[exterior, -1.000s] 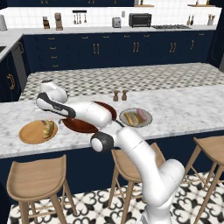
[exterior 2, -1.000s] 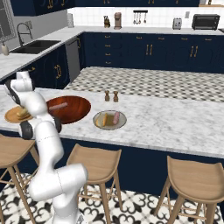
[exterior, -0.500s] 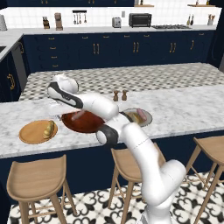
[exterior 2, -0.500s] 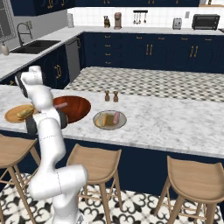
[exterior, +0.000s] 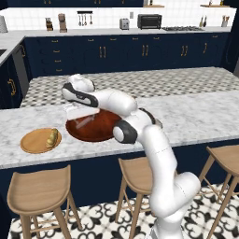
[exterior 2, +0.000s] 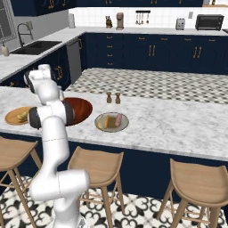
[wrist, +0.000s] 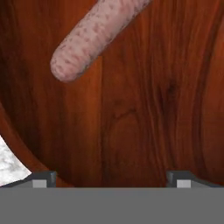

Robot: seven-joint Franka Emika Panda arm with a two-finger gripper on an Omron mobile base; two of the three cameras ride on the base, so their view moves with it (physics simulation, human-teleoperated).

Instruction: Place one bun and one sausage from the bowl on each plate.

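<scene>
Left base view: you get the dark red-brown bowl (exterior: 93, 127) on the marble worktop (exterior: 196, 116), with the arm bent low over it and the end effector (exterior: 74, 112) hanging at the bowl's far-left rim. The arm rises from the near right, elbow over the bowl's right edge, forearm reaching left. The wood plate (exterior: 39, 140) sits left of the bowl, just apart from it, with one bun (exterior: 52, 137) on its right side. You can't read the jaw gap here.

Right base view: you see what the arm hides on the other side: the grey-rimmed plate (exterior 2: 111, 121) right of the bowl (exterior 2: 80, 109), carrying a bun (exterior 2: 105, 121) and a sausage (exterior 2: 118, 120) side by side. Salt and pepper shakers (exterior 2: 113, 97) stand just behind it. The wood plate (exterior 2: 18, 116) shows at the far left with its bun (exterior 2: 22, 116). The arm's upright links block most of the bowl.

Hand view: you look straight down into the bowl's wood-grain floor (wrist: 144, 109). One sausage (wrist: 94, 35) lies across the top left, free, nothing touching it. The end effector (wrist: 111, 180) has its tips spread wide apart, holding nothing. A sliver of worktop (wrist: 11, 164) shows at the lower left.
</scene>
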